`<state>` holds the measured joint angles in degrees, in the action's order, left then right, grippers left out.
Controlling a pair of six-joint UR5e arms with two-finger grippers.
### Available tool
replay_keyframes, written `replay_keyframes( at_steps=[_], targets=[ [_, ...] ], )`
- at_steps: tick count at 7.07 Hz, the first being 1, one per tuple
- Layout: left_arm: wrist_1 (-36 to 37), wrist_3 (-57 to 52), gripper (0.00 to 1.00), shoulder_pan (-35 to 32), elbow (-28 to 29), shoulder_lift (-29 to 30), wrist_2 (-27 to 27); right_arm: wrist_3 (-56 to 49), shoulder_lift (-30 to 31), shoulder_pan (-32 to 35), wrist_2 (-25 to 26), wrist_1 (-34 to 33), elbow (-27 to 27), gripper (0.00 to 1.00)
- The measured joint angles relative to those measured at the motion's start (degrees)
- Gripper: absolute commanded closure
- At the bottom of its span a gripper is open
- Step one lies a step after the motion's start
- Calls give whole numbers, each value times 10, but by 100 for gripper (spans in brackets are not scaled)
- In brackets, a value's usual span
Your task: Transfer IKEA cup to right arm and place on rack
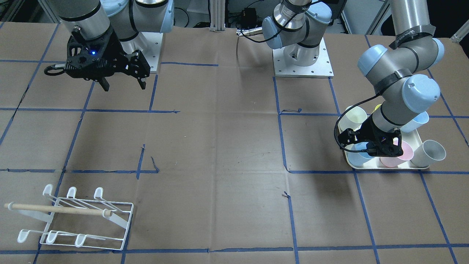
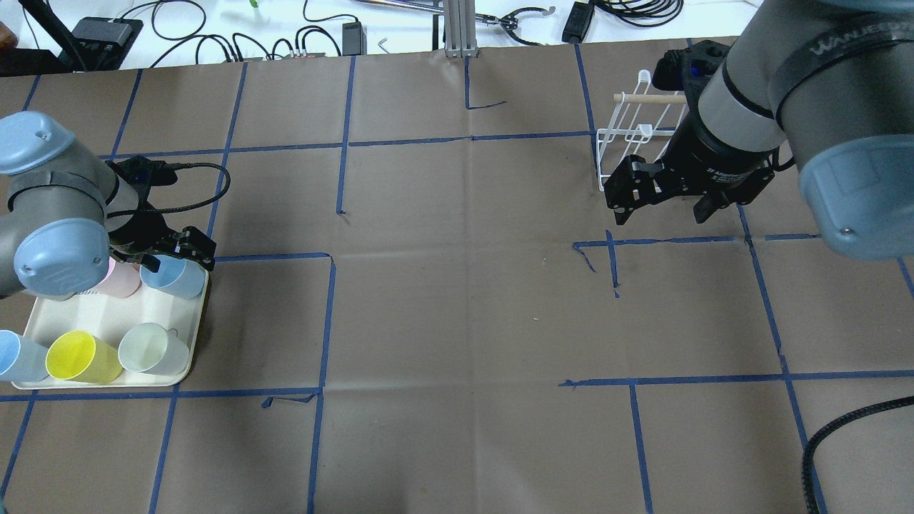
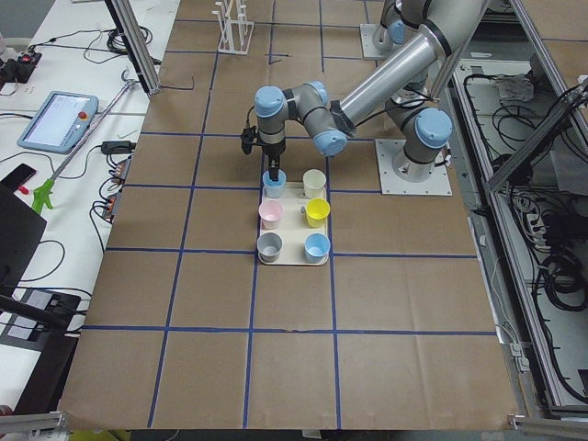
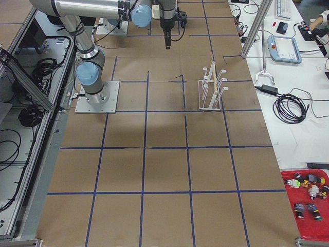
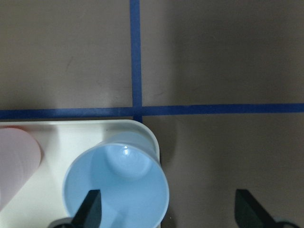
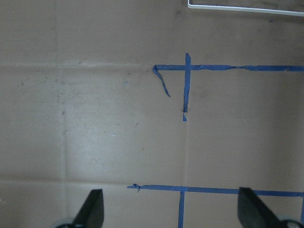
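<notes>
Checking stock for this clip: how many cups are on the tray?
6, all on the tray, in two rows: blue cup at the left gripper, cream cup, pink cup, yellow cup, grey cup, second blue cup. None appears hidden.

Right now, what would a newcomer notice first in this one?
A cream tray of pastel cups sits at the robot's left, and the left claw hangs open over the blue cup at its corner. At the other end of the table stands a white wire rack holding no cups, the right claw open in the air on that side.

A robotics lab: teach pendant (image 3: 57, 119), tape-gridded table (image 3: 211, 303) (cables (image 4: 290, 108) alongside).
</notes>
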<state>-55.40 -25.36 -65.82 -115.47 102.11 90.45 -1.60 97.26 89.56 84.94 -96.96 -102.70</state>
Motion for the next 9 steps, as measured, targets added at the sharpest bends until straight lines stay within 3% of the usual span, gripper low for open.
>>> replay_keyframes(
  at_steps=[1,2,3,4,7,9],
  targets=[
    [0,0,30,1,-1,2,1,1,0,0,-1,-6,-3,0],
    [0,-1,68,1,-1,2,2,7,0,0,-2,-39,-14,0],
    [1,-3,95,1,-1,2,2,26,1,0,-3,-110,-36,0],
    [1,-4,100,2,0,2,2,60,2,1,-3,-204,-69,0],
    [7,-6,100,3,2,-3,2,248,3,4,-17,-479,-145,0],
    [7,-5,100,3,9,-14,4,368,3,4,-49,-554,-167,0]
  ],
)
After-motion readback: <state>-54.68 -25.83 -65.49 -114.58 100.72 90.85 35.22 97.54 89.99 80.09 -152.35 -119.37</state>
